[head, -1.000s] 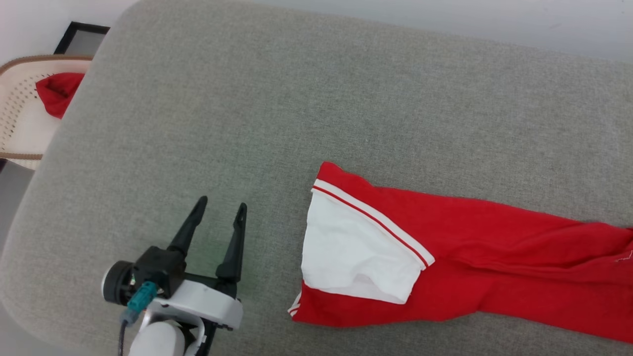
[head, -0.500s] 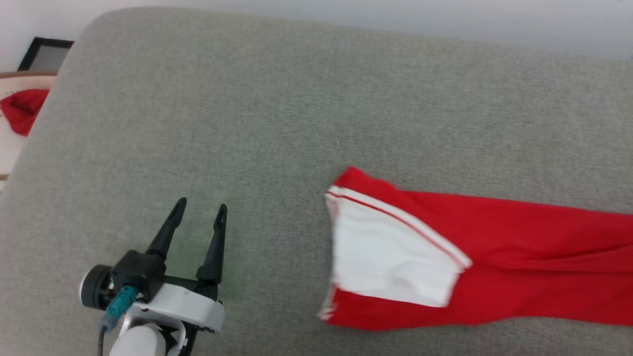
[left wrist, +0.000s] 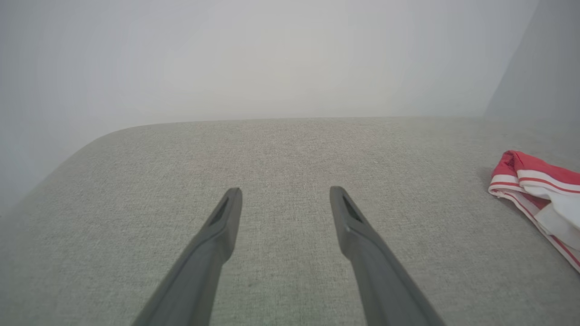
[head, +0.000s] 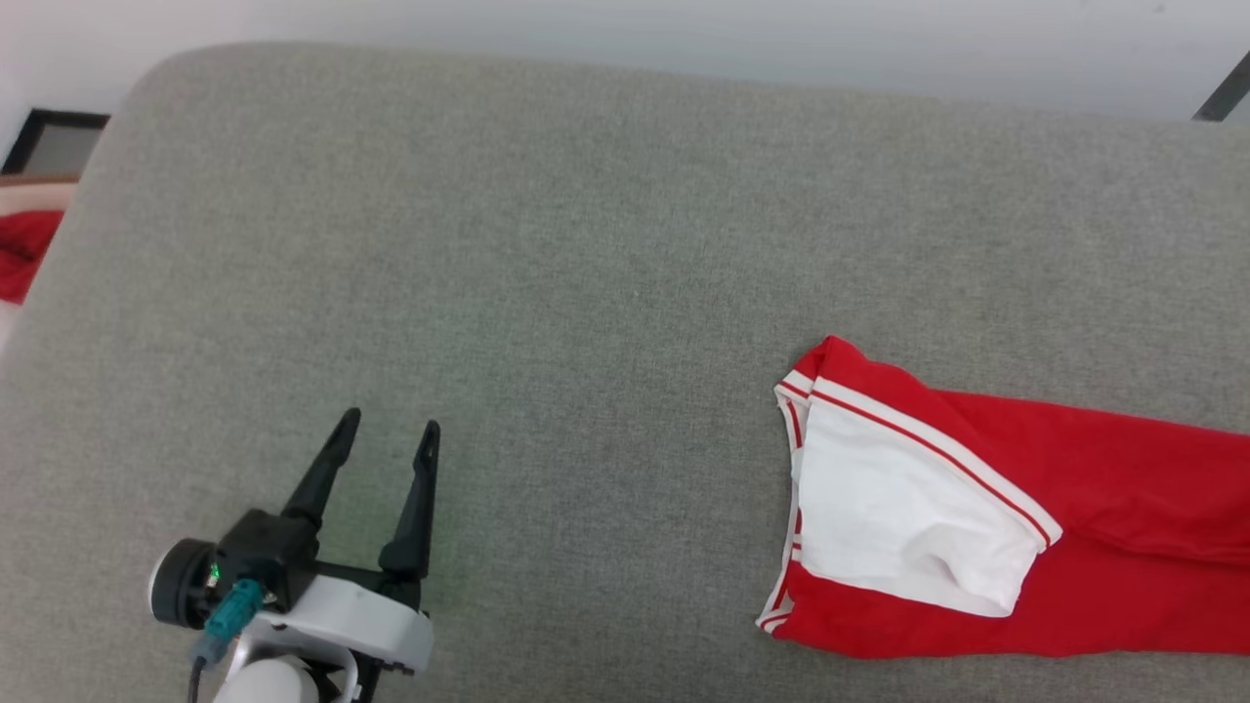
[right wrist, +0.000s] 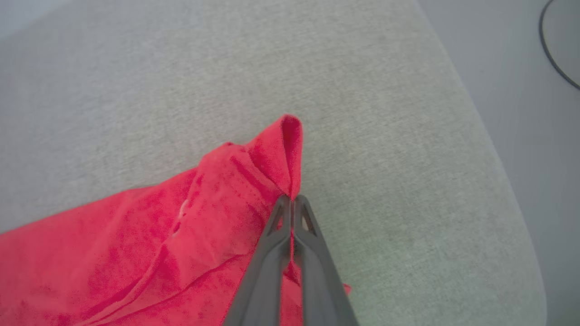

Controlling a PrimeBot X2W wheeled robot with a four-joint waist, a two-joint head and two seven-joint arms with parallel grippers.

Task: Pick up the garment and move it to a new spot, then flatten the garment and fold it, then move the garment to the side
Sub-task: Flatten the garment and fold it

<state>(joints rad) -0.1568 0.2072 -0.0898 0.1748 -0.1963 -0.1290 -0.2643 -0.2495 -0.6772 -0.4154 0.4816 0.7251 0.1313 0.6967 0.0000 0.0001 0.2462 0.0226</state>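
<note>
The garment (head: 1074,508), red with a white panel and striped trim, lies stretched along the right side of the grey cushion (head: 547,244) and runs off the head view's right edge. Its striped end (left wrist: 539,190) shows at the far right of the left wrist view. In the right wrist view my right gripper (right wrist: 293,201) is shut on a raised red fold of the garment (right wrist: 204,213), fabric pinched between its tips. My left gripper (head: 389,437) stands open over bare cushion at the lower left, well apart from the garment, nothing between its fingers (left wrist: 226,217).
The cushion's rounded right edge (right wrist: 507,181) drops to a grey floor with a dark cable (right wrist: 550,54). Another red cloth (head: 20,254) lies off the cushion's left edge. A pale wall (left wrist: 272,54) rises behind the cushion.
The garment's white-panelled end has slid to the right across the cushion. The head camera has also shifted. The left gripper stays open in place.
</note>
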